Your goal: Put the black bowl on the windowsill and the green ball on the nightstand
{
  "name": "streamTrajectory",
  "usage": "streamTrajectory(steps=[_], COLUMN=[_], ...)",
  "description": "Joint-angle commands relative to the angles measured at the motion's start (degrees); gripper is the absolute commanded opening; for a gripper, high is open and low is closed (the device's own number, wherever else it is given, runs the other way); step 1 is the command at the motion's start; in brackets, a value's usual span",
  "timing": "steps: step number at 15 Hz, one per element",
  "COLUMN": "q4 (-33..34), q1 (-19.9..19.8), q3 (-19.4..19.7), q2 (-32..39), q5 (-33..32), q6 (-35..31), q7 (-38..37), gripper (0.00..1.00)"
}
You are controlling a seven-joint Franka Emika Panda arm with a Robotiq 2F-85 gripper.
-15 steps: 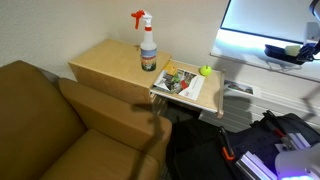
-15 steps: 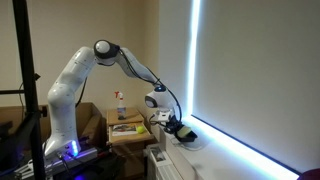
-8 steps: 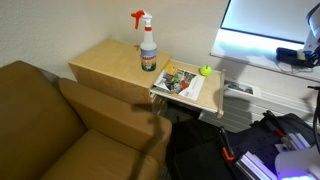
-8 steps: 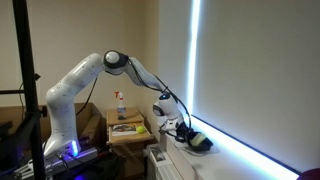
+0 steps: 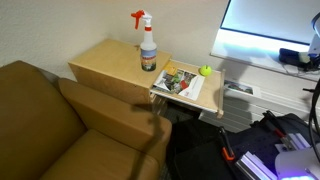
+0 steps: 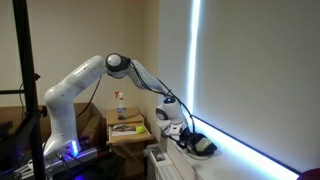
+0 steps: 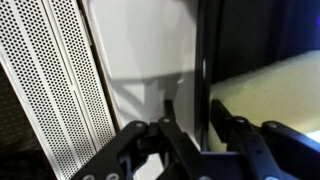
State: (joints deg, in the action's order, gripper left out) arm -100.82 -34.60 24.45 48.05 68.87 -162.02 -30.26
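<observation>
Room corner with a pale wall and a bright window; a brown sofa [image 5: 45, 125] fills the near side in an exterior view; the white arm [image 6: 88, 76] reaches from its base across to the window.

The nightstand [image 5: 105, 62] stands just beside the sofa; the windowsill [image 5: 255, 57] runs below the glass, close beside the nightstand; the nightstand's drawer stands open with a colourful print in it.

A spray bottle [image 5: 147, 45] stands upright on the nightstand top, near the edge facing the open drawer.

The black bowl [image 6: 202, 146] rests on the windowsill, directly under the gripper [image 6: 183, 132]; the green ball [image 5: 206, 70] lies in the open drawer, at its far corner.

In the wrist view the fingers [image 7: 170, 125] stand parted, released; a thin dark edge runs through the gap; contact with it cannot be told; a white perforated panel [image 7: 45, 80] lies to one side.
</observation>
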Motion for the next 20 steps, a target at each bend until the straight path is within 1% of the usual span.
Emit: streamTrajectory(steps=[1, 2, 3, 4, 5, 10, 13, 14, 15, 16, 18, 19, 20], q4=[-6.38, -7.29, -8.90, -10.92, -12.90, -27.46, -36.94, -38.15, -33.03, -35.20, -37.07, -36.78, -37.52], q1=[1.80, 1.68, 2.23, 3.36, 4.69, 12.28, 16.05, 16.40, 16.12, 16.66, 16.83, 17.18, 17.98], q3=[-3.18, -4.51, -5.42, -5.88, -6.13, -6.16, -6.27, -5.85, -6.11, -6.21, -6.22, -6.64, -7.51], q2=[-10.28, -12.95, -15.68, -18.85, -22.01, -36.33, -42.69, -44.03, -39.17, -40.74, -42.53, -41.00, -40.75], q5=[0.58, 1.44, 1.73, 1.54, 0.93, -3.84, -9.43, -12.64, -9.31, -10.94, -11.96, -12.43, -12.18], q6=[2.10, 2.21, 3.20, 4.21, 4.96, 10.85, 12.59, 14.48, 12.02, 12.49, 12.81, 14.46, 14.54], q7=[3.95, 6.89, 8.29, 9.37, 10.50, 12.19, 12.25, 11.80, 10.35, 10.29, 10.34, 9.82, 10.66], gripper=[0.74, 0.82, 0.88, 0.95, 1.00, 1.00, 1.00, 1.00, 1.00, 1.00, 1.00, 1.00, 1.00])
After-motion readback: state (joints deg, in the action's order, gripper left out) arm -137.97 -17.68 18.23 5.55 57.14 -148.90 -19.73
